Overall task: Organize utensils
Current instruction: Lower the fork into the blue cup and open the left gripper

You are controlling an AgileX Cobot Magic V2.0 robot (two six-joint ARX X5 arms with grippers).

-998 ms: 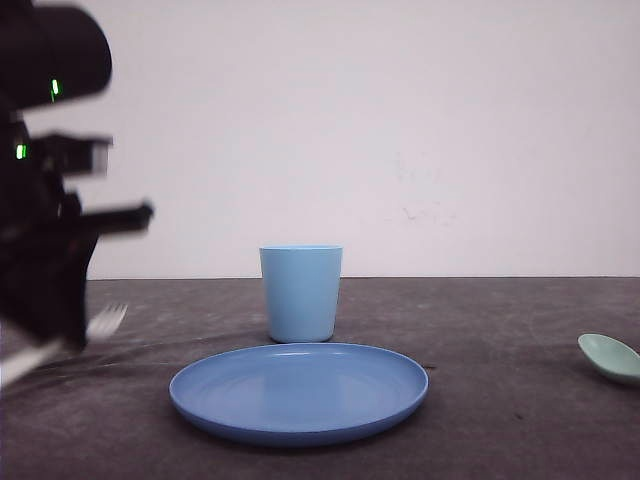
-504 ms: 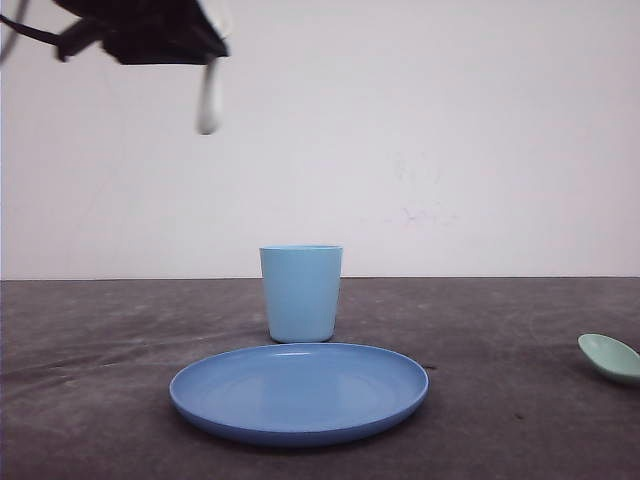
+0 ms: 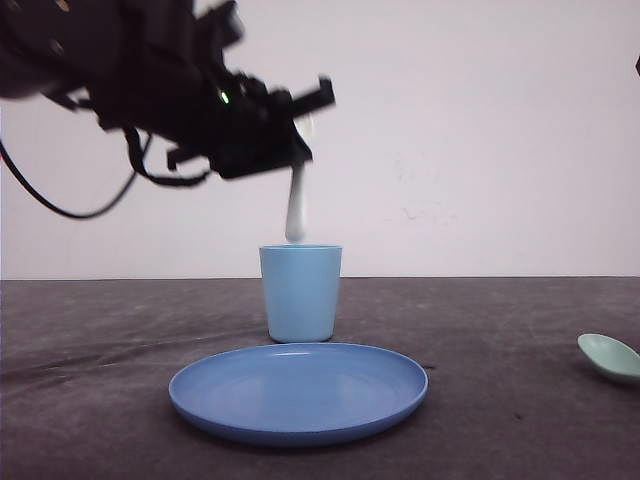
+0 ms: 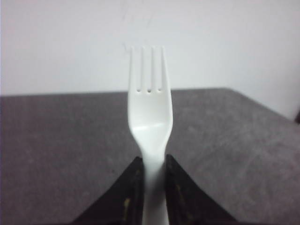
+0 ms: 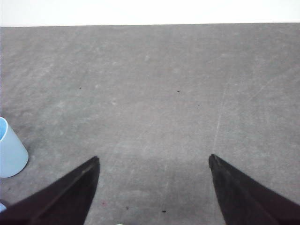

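A small white plastic fork with four tines (image 4: 150, 117) is being pinched by its handle between the two dark fingers (image 4: 125, 199) of the left claw (image 4: 151, 187), which is pressed tight against the handle on both sides. In the front view, the left claw (image 3: 295, 165) is being held high above the dark grey worktop (image 3: 520, 330), left of centre, and the fork (image 3: 296, 210) is being hung nearly upright from it, its lower end being kept just above the rim of the light blue plastic cup (image 3: 300, 292). The cup is being shown standing upright just beyond the far edge of the round blue plate (image 3: 298, 390). A small mint-green plastic spoon with an oval bowl (image 3: 610, 357) is being seen lying on the worktop at the far right, well apart from the plate. The right claw (image 5: 153, 161) is being held spread wide above bare worktop, nothing being gripped between its fingers, with the cup (image 5: 10, 152) being seen off to one side.
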